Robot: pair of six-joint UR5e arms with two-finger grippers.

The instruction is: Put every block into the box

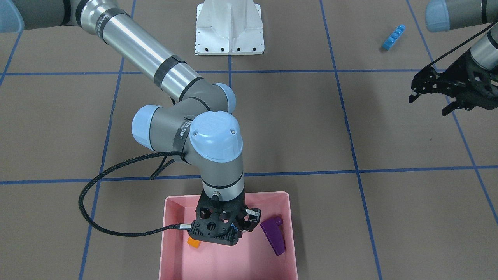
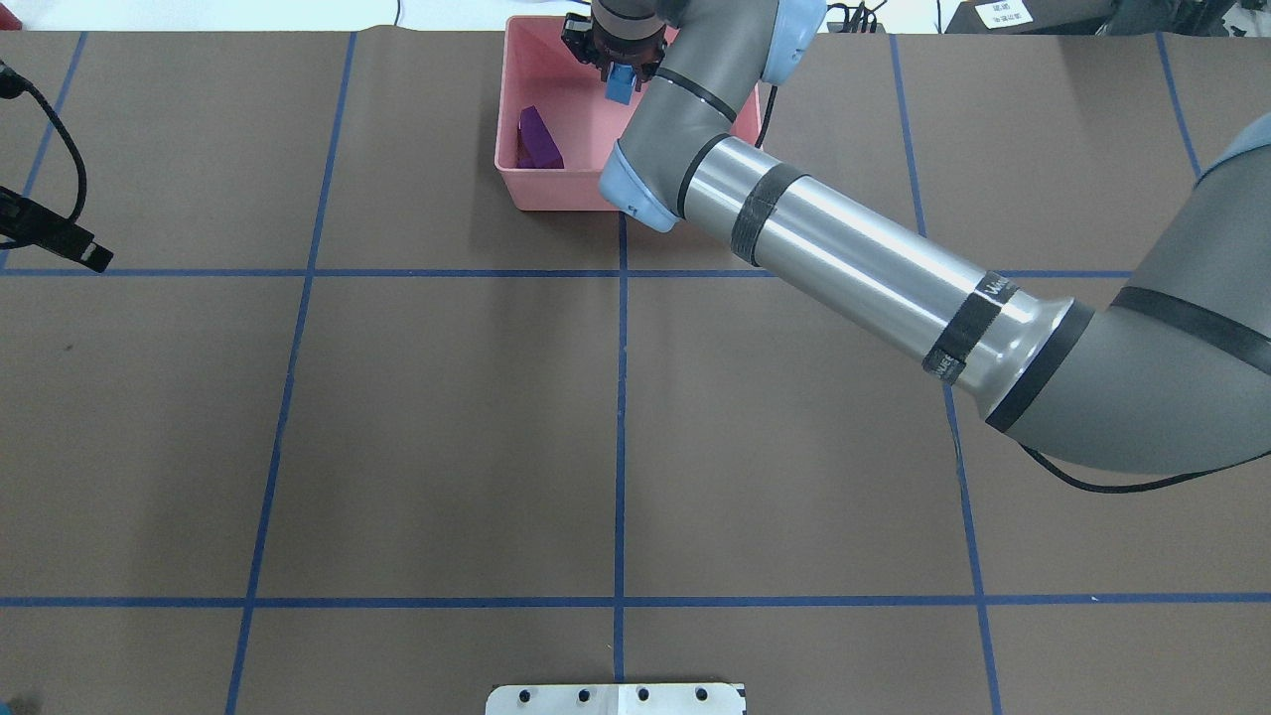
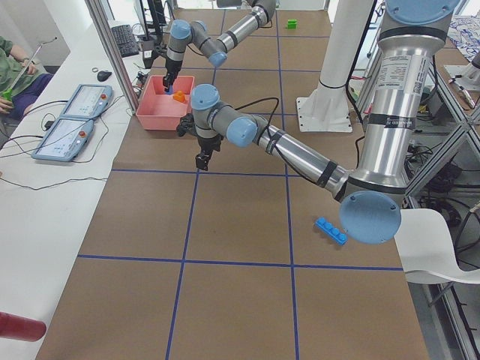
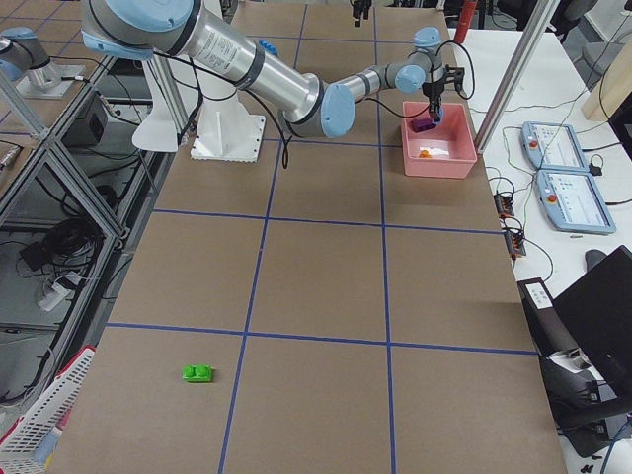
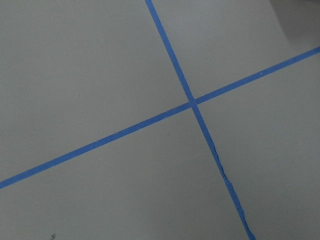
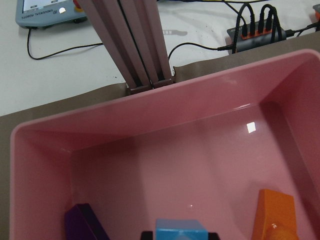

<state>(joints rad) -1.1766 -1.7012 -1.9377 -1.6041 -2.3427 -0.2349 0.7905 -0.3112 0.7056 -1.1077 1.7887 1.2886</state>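
Note:
My right gripper [image 1: 230, 232] hangs over the pink box [image 1: 171, 206], opening to let go of the small light blue block [image 2: 619, 87], which is still between the fingers above the box floor [image 6: 181, 230]. The orange block [image 1: 193, 242] and the purple sloped block [image 1: 273, 233] lie inside the box. The long four-stud light blue block [image 1: 393, 37] lies on the table near my left arm. The green two-stud block [image 4: 197, 373] lies far off on the table's right side. My left gripper [image 1: 428, 105] is open and empty above the table.
The white metal base plate [image 1: 229, 39] stands at the robot's side of the table. Blue tape lines cross the brown table cover [image 5: 192, 102]. A cable loops from my right wrist [image 1: 83, 202] beside the box. Operator pendants [image 3: 79, 120] lie beyond the box.

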